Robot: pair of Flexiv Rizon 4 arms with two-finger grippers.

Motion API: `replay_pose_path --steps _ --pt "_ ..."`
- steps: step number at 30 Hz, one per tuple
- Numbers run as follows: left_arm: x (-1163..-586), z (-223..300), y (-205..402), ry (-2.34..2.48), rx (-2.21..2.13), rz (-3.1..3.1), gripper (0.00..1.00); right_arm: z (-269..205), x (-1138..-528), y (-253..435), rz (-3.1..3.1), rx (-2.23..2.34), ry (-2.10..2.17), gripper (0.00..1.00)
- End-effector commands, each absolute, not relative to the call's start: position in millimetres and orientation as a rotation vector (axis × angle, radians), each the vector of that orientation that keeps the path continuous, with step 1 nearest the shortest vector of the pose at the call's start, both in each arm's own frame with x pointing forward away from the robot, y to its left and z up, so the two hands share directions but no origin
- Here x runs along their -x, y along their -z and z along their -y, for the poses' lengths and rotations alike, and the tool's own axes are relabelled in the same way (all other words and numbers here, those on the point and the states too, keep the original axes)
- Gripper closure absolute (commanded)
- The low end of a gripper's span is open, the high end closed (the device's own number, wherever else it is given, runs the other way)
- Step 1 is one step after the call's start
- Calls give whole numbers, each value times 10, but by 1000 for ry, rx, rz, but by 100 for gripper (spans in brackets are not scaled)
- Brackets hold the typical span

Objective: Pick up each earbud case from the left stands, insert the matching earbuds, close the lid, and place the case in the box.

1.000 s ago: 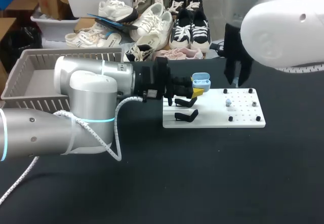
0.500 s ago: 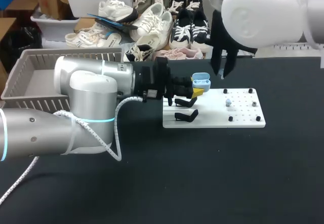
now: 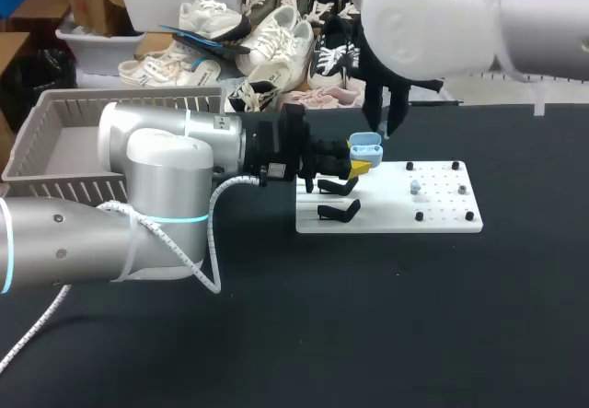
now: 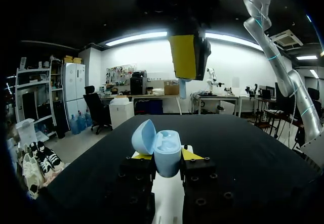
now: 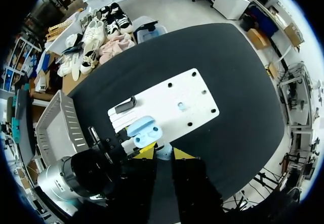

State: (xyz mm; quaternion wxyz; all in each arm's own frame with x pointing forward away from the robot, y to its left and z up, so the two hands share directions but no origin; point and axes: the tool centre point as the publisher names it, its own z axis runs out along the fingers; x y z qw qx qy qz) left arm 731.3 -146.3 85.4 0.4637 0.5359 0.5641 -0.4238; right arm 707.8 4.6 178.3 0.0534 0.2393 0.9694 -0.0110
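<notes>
Left jaws clench the open pale-blue plastic earbud case [image 4: 164, 153] at an edge of the white pegged board [image 3: 442, 210]. Right jaws pinch a pale-blue earbud [image 4: 182, 88] above it. A grey slatted box [image 3: 64, 187] sits left on the black surface [image 3: 368, 316].

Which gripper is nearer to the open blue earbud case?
Left. The left gripper is shut on the earbud case; the right gripper hangs above it, not touching, holding an earbud.
</notes>
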Motion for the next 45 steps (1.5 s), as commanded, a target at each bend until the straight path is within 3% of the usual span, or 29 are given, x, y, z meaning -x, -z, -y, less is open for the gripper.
replay_pose_path --steps 1,45 --pt "-7305 1459 -850 1040 -1314 -1385 100 -95 -7136 -1747 -2950 -733 52 100" --pt "-7305 1459 -850 1040 -1314 -1385 100 -144 -7230 -1525 -2880 -698 148 100"
